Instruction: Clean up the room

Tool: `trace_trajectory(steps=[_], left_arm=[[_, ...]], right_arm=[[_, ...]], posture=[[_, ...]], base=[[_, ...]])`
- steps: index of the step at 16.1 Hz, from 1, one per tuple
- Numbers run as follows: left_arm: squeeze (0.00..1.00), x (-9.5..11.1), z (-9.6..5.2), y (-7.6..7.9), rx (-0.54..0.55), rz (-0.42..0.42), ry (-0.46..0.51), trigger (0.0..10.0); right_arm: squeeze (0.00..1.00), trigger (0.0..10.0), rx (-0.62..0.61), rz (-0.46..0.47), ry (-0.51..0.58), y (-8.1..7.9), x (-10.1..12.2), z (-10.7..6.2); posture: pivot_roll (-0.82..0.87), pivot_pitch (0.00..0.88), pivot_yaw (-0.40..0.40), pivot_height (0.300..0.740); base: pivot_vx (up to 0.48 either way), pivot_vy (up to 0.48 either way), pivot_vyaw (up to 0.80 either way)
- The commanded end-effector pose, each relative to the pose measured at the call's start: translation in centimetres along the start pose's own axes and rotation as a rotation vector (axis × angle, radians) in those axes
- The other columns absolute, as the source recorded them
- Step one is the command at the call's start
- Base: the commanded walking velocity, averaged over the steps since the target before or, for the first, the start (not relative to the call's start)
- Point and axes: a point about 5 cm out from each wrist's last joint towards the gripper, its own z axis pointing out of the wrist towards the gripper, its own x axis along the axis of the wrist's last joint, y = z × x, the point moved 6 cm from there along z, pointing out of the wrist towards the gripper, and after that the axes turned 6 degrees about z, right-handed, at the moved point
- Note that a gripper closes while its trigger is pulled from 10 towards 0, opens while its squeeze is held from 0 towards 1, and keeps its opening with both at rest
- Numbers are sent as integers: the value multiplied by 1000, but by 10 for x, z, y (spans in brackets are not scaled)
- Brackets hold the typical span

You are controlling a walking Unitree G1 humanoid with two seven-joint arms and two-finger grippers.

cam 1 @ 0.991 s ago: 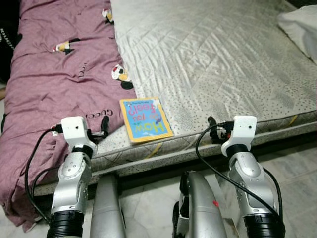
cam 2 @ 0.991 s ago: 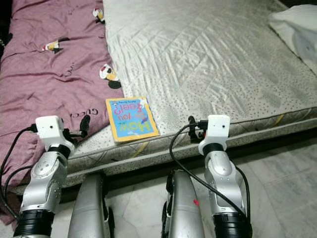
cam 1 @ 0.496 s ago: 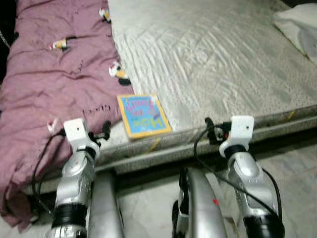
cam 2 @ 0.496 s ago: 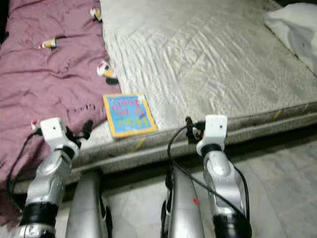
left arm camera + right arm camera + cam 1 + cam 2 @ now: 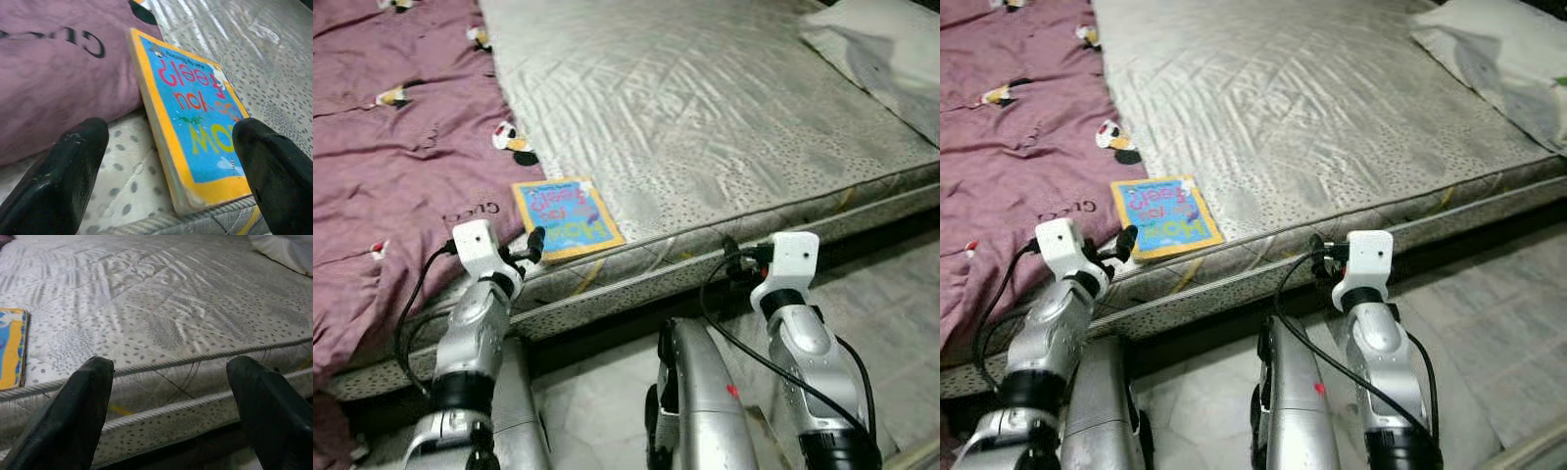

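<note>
A thin book (image 5: 566, 217) with a yellow border and blue cover lies flat near the front edge of the grey quilted mattress (image 5: 705, 108), beside a mauve blanket (image 5: 391, 166). My left gripper (image 5: 171, 181) is open just short of the book's near corner, with its fingers (image 5: 73, 166) apart on either side of the book (image 5: 195, 127). My right gripper (image 5: 168, 401) is open in front of the mattress edge, to the right of the book, with nothing between its fingers.
A white pillow (image 5: 881, 49) lies at the far right of the mattress. The mattress side (image 5: 724, 250) runs across in front of both arms, over a pale tiled floor (image 5: 901, 304). The blanket hangs over the left edge.
The camera has shifted, so the bed sits further left and higher in view. My left gripper has come closer to the book's near corner. The right gripper has also moved.
</note>
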Motion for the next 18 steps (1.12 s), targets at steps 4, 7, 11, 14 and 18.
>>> trace_trajectory(steps=[4, 7, 11, 14, 18], left_arm=[[0, 3, 11, -1, 4, -58, -15, 10000], [0, -2, 18, 4, -12, -98, -47, 10000], [0, -20, 26, 21, -63, -182, -139, 10000], [0, -28, 29, 40, -134, -202, -216, 3059], [0, -33, 29, 43, -145, -241, -238, 0]], right_arm=[[0, 10000, -20, -26, 30, 12, 15, -4], [0, 10000, -37, -39, 36, 20, 21, -10], [0, 10000, -49, -66, 34, 30, 28, -21], [0, 10000, -12, -83, 53, 22, 39, -21], [0, 10000, -3, -98, 53, 22, 43, -21]], posture=[[-136, 172, -41, 516], [-166, 177, -43, 516], [-222, 185, -52, 516], [-249, 181, -56, 516], [-257, 174, -54, 516]], base=[[0, 0, 0], [0, 0, 0], [0, 0, 0], [0, 0, 0], [0, 0, 0]])
